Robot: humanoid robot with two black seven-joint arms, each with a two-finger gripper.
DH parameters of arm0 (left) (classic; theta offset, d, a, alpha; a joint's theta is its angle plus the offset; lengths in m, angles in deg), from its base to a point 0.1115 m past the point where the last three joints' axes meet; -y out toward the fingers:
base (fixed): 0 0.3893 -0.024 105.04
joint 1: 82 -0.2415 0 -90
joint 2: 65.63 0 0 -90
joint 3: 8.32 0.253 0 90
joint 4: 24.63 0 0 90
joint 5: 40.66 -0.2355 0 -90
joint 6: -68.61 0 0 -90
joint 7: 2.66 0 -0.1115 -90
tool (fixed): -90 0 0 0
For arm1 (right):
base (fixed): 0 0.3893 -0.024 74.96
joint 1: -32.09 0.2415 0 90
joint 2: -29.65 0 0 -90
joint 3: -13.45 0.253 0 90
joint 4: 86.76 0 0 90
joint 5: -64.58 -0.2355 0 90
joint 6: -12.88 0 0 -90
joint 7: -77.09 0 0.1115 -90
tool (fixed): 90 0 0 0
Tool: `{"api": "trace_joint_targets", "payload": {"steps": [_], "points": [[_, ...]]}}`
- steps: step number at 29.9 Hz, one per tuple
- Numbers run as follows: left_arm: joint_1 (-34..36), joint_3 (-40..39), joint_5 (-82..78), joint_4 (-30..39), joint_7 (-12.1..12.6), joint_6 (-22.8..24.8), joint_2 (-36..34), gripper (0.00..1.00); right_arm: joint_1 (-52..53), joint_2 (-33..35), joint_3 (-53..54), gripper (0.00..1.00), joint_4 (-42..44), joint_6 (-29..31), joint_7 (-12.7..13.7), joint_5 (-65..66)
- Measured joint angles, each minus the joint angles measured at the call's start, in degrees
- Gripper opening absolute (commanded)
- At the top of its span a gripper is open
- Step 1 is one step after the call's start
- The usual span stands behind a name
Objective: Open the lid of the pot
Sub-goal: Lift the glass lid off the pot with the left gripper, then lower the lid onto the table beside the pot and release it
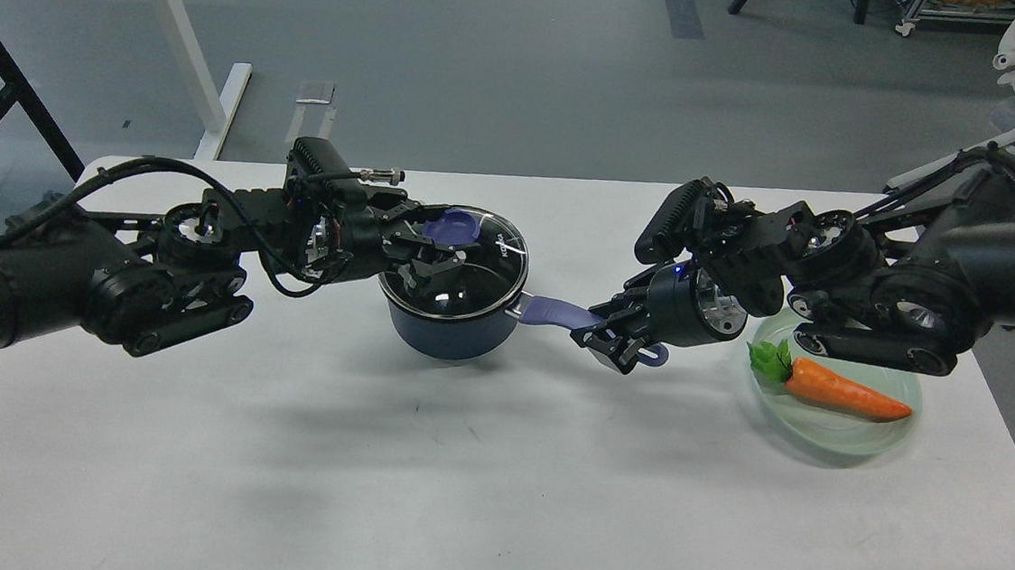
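Pot [450,330]: one round dark blue saucepan, mid-table.
Lid [472,269]: one clear glass disc, on it.
My left gripper [438,248]: spread around the blue knob [456,224].
My right gripper [603,333]: pinching the long handle [551,309].

My left gripper [434,245] covers the near-left part of the lid [472,269]; its jaws are too dark to tell whether they touch the knob [453,224]. My right gripper [605,331] hides the outer handle [551,310]; only its end loop shows. My right arm [877,305] overlaps the plate [831,433]. The table [456,480] is cut off at the bottom edge.
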Motion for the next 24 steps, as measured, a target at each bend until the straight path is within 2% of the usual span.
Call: {"api": "trace_joint_targets", "payload": {"steps": [7, 13, 17, 24], "points": [[4.29, -0.24, 0.14, 3.69, -1.39, -0.65, -8.13, 0.37, -0.04, 0.11, 0.00, 0.21, -0.01, 0.00, -0.01, 0.00], [3.19, 0.61, -0.18, 4.16, -2.74, -1.77, -17.95, 0.38, -0.04, -0.12, 0.00, 0.21, -0.01, 0.00, -0.01, 0.00], [-0.75, 1.76, -0.25, 3.75, -4.21, -2.80, -23.14, 0.38, -0.09, -0.15, 0.21, 0.21, -0.07, 0.00, -0.01, 0.00], [-13.56, 2.11, 0.52, 0.78, -5.39, -10.59, -27.22, 0.39, -0.10, 0.02, 0.59, 0.21, -0.24, -0.02, -0.02, 0.00]]}}
